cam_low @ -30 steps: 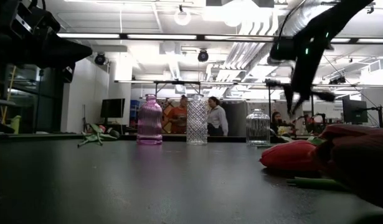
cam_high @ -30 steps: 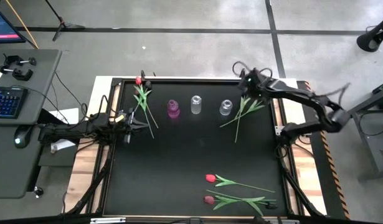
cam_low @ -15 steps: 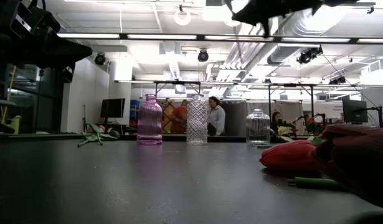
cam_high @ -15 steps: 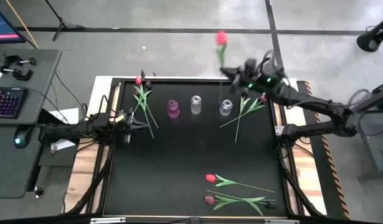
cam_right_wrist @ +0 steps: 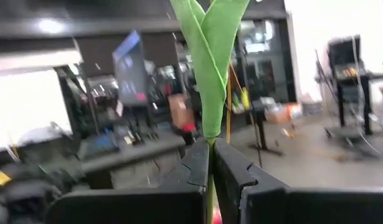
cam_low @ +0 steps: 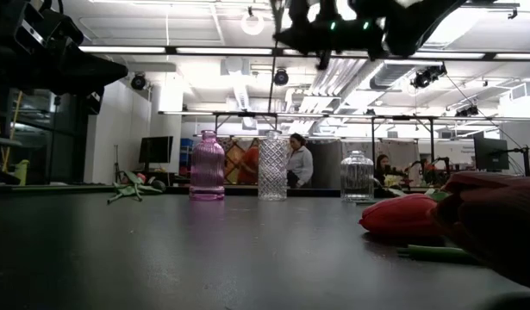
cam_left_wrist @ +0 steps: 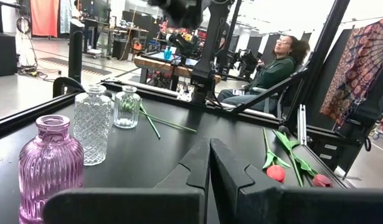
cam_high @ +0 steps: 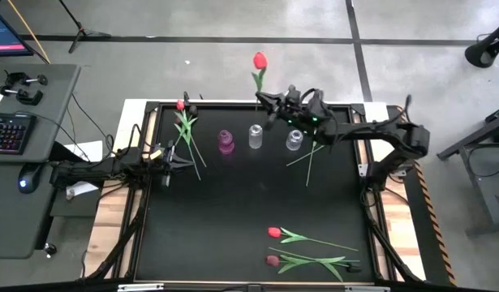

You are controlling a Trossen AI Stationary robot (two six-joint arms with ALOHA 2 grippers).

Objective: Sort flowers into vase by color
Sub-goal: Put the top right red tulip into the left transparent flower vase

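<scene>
My right gripper is shut on a red-headed tulip, high over the far middle of the table. In the low view its thin stem hangs above the middle clear vase. A pink vase, the middle clear vase and a right clear vase stand in a row. My left gripper is shut and empty, low at the table's left. Loose tulips lie on the table at the far left, by the right vase and near the front edge. My right gripper pinches the tulip's green stem between its two fingers, just below the leaves. The fingers come about level from the table's right and lie across the stem. The tulip is lifted clear and about upright, head up, its lower stem hanging toward the middle vase.
A raised black frame runs round the table. A desk with a keyboard and mouse stands off the left side. People sit and stand in the room beyond the far edge.
My right gripper has risen from the loose tulips by the right vase with the red tulip. It has carried it toward the table's left, to above the middle vase. The tulip has come off the table and now stands upright.
</scene>
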